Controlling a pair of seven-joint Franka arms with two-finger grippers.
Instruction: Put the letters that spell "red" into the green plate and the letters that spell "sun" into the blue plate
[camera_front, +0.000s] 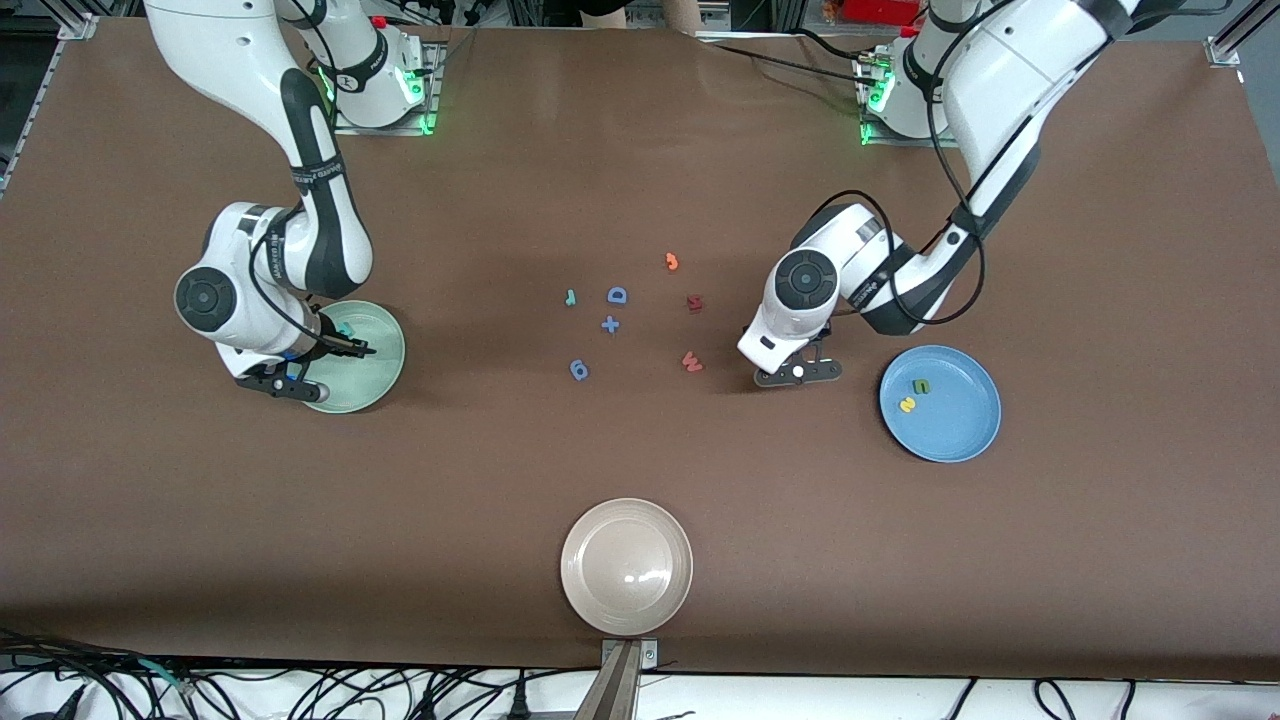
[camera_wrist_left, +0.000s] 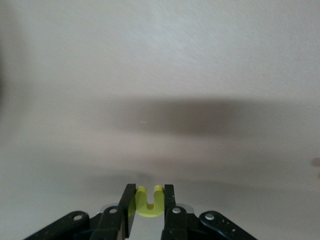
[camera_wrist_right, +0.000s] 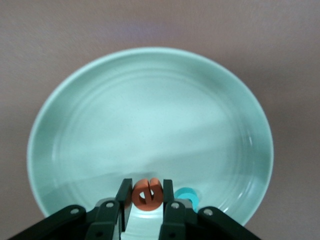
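Two letters sit in the blue plate (camera_front: 940, 403), one teal letter, maybe d, in the green plate (camera_front: 385, 372). Left gripper (camera_wrist_left: 149, 210) is clamped on the yellow u (camera_wrist_left: 149, 202), prongs pointing 12 o'clock; right gripper (camera_wrist_right: 146, 202) pinches the orange e (camera_wrist_right: 145, 194).

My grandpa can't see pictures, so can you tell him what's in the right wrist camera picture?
The right gripper holds a small orange letter "e" between its two black fingers, just above a round pale green plate. A small teal letter lies in the plate beside the gripper. The plate sits on a brown table.
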